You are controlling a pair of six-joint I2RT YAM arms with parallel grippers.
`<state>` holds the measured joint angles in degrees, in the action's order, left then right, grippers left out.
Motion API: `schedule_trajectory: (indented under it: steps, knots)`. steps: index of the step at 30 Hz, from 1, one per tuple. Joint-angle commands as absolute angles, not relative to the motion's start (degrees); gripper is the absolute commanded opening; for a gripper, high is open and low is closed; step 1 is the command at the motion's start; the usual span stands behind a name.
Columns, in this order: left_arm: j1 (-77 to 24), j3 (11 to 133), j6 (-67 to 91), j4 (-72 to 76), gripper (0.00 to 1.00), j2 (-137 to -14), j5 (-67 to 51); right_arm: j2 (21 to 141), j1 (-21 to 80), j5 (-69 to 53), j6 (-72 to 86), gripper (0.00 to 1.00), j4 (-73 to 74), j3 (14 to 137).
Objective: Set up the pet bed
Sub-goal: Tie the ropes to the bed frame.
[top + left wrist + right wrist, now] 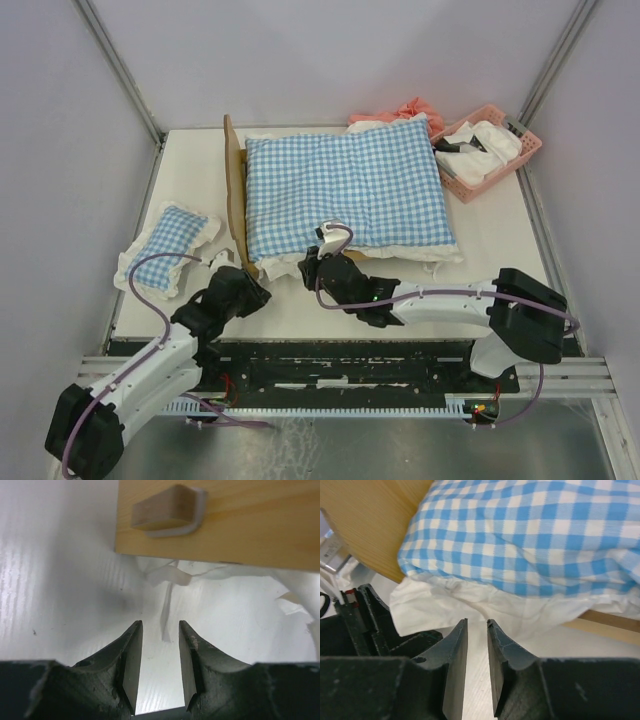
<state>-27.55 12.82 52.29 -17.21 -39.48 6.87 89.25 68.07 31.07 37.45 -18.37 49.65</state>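
Note:
The pet bed [234,190] is a light-wood frame whose headboard stands on the left. A large blue-and-white checked cushion [345,190] with a white frill covers it. My left gripper [250,275] sits at the headboard's near corner. In the left wrist view, the left gripper [160,630] is open and empty, facing the wood panel [220,520] and loose white frill [170,575]. My right gripper [312,265] is at the cushion's near-left corner. In the right wrist view, the right gripper [477,625] is narrowly open, with nothing between the fingers. The frill [470,605] lies just ahead of its tips, below the checked cushion [530,535].
A small checked pillow [168,245] lies at the table's left edge. A pink basket [490,150] holding white items stands at the back right, with a pink cloth [400,112] beside it. Grey walls close in on both sides.

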Motion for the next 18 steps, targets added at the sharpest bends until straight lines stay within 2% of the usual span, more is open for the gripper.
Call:
schedule_trajectory:
  steps: [1,11,18]
  knots:
    - [-31.9,17.5,46.3,-13.3,0.42,-42.0,13.3,86.1,67.8,36.4,31.4,0.30,-20.6,47.0]
    - [-38.7,21.5,45.7,-14.6,0.40,-50.5,21.4,84.9,67.7,37.7,29.5,0.30,-22.9,44.3]
    - [-40.9,21.0,46.5,-12.1,0.39,-52.2,20.5,84.5,67.8,38.0,28.9,0.30,-24.6,42.8]
